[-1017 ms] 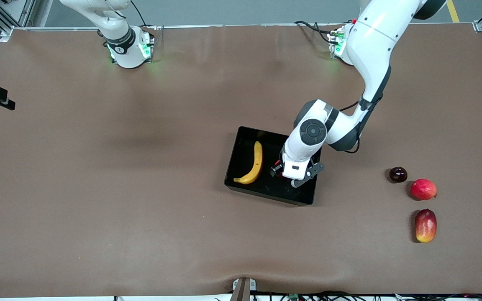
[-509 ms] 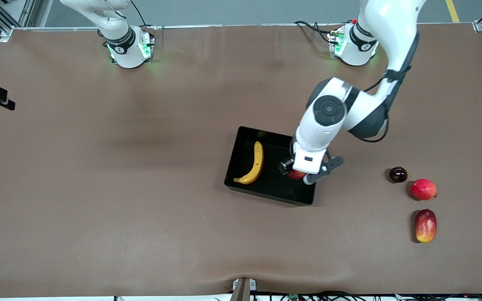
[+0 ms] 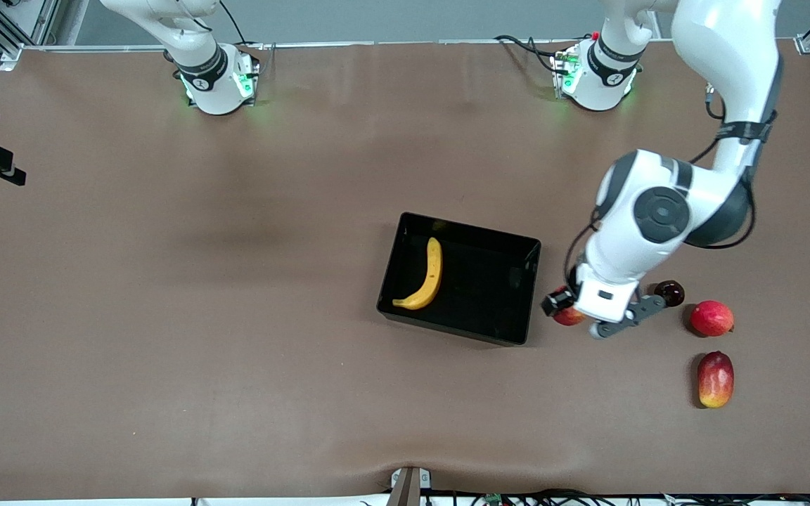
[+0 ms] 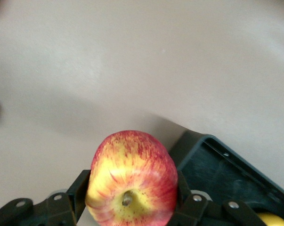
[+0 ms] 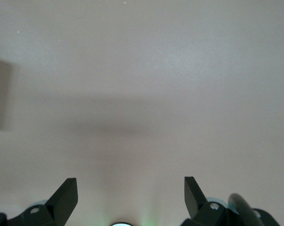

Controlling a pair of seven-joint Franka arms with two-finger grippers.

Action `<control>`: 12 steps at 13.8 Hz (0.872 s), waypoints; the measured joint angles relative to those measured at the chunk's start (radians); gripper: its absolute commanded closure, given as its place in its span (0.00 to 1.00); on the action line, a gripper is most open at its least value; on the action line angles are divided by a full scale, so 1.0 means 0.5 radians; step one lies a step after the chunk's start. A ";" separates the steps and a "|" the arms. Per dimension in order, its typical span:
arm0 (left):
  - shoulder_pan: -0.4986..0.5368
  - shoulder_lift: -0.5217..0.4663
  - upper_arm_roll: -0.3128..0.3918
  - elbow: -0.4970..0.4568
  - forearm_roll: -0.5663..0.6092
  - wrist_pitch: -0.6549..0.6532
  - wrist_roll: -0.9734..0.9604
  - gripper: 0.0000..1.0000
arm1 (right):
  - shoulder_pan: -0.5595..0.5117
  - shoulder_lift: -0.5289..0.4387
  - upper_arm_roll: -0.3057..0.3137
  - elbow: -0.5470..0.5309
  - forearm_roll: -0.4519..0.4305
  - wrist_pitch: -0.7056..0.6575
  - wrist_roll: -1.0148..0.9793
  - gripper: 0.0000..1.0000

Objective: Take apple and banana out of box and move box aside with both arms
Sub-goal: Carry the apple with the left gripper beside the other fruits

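Front view, left pincer (image 3: 574,314) gripping apple (image 3: 569,316)

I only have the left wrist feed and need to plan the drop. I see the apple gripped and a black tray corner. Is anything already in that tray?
Observer: Yes, a banana lies in the black tray.
Operator: Where is my gripper relative to the tray?
Observer: The left gripper holds the apple outside it, over the table between the tray and a dark plum.
Operator: And the right gripper?
Observer: The right gripper is open over bare table; that arm waits.
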 measured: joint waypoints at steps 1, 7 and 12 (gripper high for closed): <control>0.046 0.012 0.001 -0.007 0.000 0.000 0.082 1.00 | 0.000 0.000 0.000 0.000 0.000 0.000 0.000 0.00; 0.248 0.154 0.003 -0.076 0.147 0.093 0.292 1.00 | 0.000 0.000 0.006 0.000 0.001 0.003 0.000 0.00; 0.311 0.193 0.004 -0.247 0.219 0.297 0.295 1.00 | 0.000 0.000 0.007 0.000 0.001 0.013 0.000 0.00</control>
